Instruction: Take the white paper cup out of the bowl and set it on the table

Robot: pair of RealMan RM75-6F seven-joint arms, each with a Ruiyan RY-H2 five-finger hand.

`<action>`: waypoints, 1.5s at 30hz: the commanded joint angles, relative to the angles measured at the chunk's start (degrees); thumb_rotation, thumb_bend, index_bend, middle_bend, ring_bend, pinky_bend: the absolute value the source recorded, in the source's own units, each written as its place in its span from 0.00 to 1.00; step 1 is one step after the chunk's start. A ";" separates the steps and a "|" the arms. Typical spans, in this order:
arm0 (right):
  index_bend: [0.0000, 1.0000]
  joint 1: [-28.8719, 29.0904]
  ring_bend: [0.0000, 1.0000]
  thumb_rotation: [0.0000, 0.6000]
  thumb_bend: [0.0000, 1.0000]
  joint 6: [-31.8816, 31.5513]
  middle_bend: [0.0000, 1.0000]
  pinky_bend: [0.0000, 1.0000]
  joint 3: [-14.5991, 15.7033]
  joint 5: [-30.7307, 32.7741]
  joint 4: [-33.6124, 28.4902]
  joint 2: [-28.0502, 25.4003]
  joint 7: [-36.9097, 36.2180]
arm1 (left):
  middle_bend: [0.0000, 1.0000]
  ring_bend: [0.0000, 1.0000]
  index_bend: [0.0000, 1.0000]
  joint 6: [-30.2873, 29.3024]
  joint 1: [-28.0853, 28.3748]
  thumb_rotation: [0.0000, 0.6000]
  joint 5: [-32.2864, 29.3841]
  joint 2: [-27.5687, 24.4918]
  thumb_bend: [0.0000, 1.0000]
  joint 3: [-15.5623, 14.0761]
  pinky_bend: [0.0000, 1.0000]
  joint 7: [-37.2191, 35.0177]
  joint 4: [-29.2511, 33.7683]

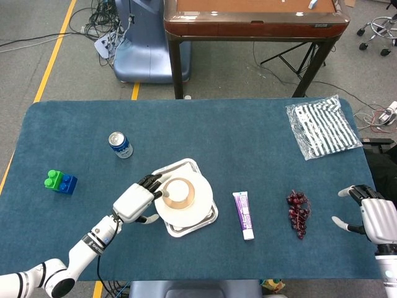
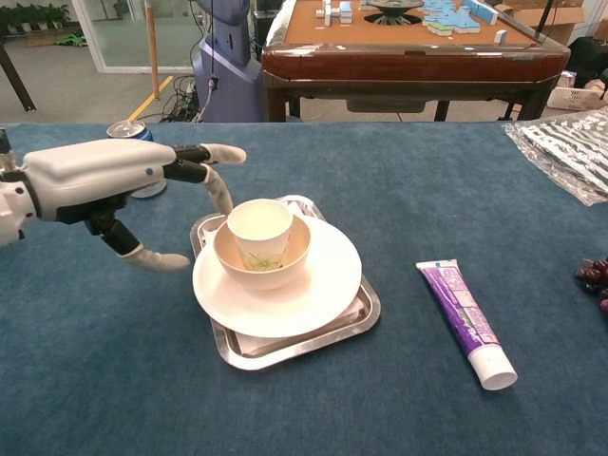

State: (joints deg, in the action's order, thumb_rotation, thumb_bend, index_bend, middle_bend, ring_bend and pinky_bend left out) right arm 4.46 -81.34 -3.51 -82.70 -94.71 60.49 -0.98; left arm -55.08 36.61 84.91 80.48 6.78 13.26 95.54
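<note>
The white paper cup (image 2: 260,232) (image 1: 177,192) stands upright inside a tan bowl (image 2: 285,265) on a white plate (image 2: 323,285), which rests on a metal tray (image 2: 356,318). My left hand (image 2: 123,185) (image 1: 138,200) hangs just left of the bowl, fingers spread and empty, its fingertips (image 2: 224,152) close to the cup's rim without touching it. At the table's right edge my right hand (image 1: 372,217) is open and holds nothing; the chest view does not show it.
A drink can (image 1: 120,144) stands behind my left hand. Green and blue blocks (image 1: 61,181) lie at the far left. Right of the tray lie a toothpaste tube (image 2: 465,321), a bunch of grapes (image 1: 298,213) and, further back, a striped plastic bag (image 1: 322,126).
</note>
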 commanded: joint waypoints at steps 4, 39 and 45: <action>0.41 -0.05 0.25 1.00 0.17 0.16 0.38 0.34 0.00 0.17 0.07 -0.16 -0.41 | 0.00 0.00 0.31 0.75 1.40 1.00 -1.76 1.55 0.22 0.60 0.07 0.78 -0.48; 0.41 -0.03 0.25 1.00 0.17 0.59 0.38 0.34 0.06 0.14 0.07 -0.70 -1.54 | 0.00 0.00 0.44 0.02 6.34 1.00 -13.67 9.60 0.22 2.80 0.07 9.21 -5.48; 0.41 -0.16 0.25 1.00 0.17 0.33 0.38 0.34 0.04 0.02 0.06 -0.85 -1.92 | 0.00 0.00 0.48 -0.45 6.65 1.00 -13.71 10.24 0.22 2.55 0.08 9.02 -6.12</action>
State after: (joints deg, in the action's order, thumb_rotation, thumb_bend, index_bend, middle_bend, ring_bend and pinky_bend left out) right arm 4.32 -81.01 -3.46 -82.68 -94.64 59.65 -2.89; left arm -55.50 43.22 71.20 90.66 9.38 22.24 89.48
